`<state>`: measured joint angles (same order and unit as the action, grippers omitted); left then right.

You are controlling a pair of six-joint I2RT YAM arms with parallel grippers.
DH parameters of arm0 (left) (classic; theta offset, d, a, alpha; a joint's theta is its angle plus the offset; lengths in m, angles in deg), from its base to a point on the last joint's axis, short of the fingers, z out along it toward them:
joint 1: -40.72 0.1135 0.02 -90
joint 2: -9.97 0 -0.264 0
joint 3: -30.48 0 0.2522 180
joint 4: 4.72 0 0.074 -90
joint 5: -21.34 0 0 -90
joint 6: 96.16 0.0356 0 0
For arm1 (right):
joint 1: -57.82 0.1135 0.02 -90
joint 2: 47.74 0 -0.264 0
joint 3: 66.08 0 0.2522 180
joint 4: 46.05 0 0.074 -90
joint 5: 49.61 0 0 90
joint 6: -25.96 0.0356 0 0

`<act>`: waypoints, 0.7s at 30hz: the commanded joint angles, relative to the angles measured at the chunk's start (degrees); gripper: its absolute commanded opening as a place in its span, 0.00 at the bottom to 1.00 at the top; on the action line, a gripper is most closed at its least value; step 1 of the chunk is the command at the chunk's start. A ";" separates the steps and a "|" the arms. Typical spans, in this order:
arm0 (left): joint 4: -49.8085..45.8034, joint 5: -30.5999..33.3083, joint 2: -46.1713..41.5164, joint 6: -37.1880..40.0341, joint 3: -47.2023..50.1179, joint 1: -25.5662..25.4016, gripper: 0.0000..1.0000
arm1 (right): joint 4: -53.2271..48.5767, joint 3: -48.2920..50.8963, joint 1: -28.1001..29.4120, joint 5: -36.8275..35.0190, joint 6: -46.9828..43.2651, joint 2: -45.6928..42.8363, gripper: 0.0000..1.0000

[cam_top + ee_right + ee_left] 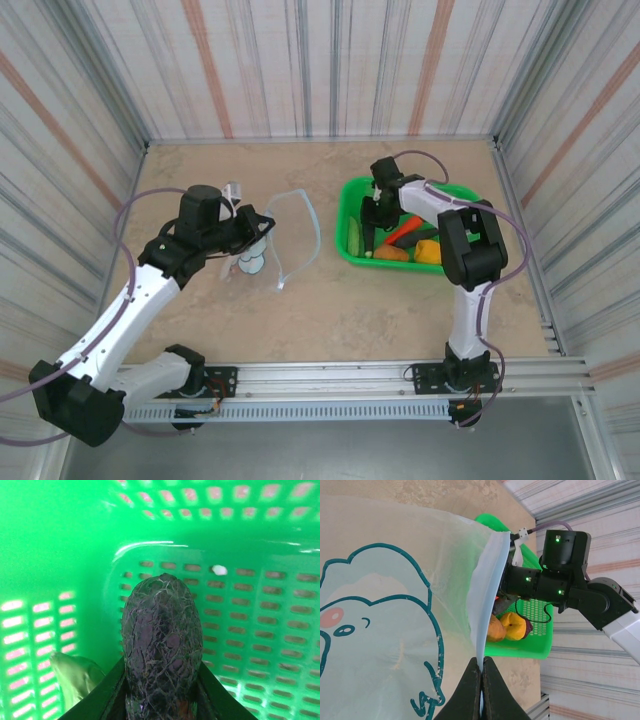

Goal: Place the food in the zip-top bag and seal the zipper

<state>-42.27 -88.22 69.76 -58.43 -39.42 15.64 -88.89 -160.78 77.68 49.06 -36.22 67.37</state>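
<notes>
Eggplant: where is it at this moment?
In the right wrist view the dark eggplant sits between the fingers of the right gripper, inside the green basket; the top view puts that gripper at the basket's left end, on the right side of the table.

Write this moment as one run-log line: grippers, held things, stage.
left gripper: shut on zip-top bag mouth edge | right gripper: shut on eggplant in green basket | stage: grasping; mouth open
</notes>
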 commanded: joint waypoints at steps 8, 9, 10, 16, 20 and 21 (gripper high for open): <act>1.90 -1.24 0.61 -0.49 -1.64 -0.06 0.00 | 4.85 8.35 -0.61 -0.83 2.62 -19.98 0.25; 2.06 -1.39 0.75 -0.71 -1.66 -0.06 0.00 | 5.41 9.05 -0.64 -1.42 2.80 -22.01 0.25; 2.16 -1.47 0.77 -0.97 -1.69 -0.08 0.00 | 6.42 9.93 -0.61 -1.54 3.07 -24.36 0.25; 3.25 -1.47 0.98 -2.43 -1.25 -0.32 0.00 | 17.00 14.51 -0.45 5.39 7.10 -35.28 0.26; 4.98 -2.07 1.76 -4.34 -0.40 -0.32 0.00 | 24.76 16.37 1.08 9.31 11.06 -39.62 0.26; 5.59 -2.39 2.00 -4.91 -0.22 -0.32 0.00 | 26.38 16.43 2.38 8.86 11.17 -40.58 0.26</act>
<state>-39.34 -89.07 71.11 -61.27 -39.42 15.58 -70.01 -145.16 78.10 54.61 -28.44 29.28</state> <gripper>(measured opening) 0.050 0.290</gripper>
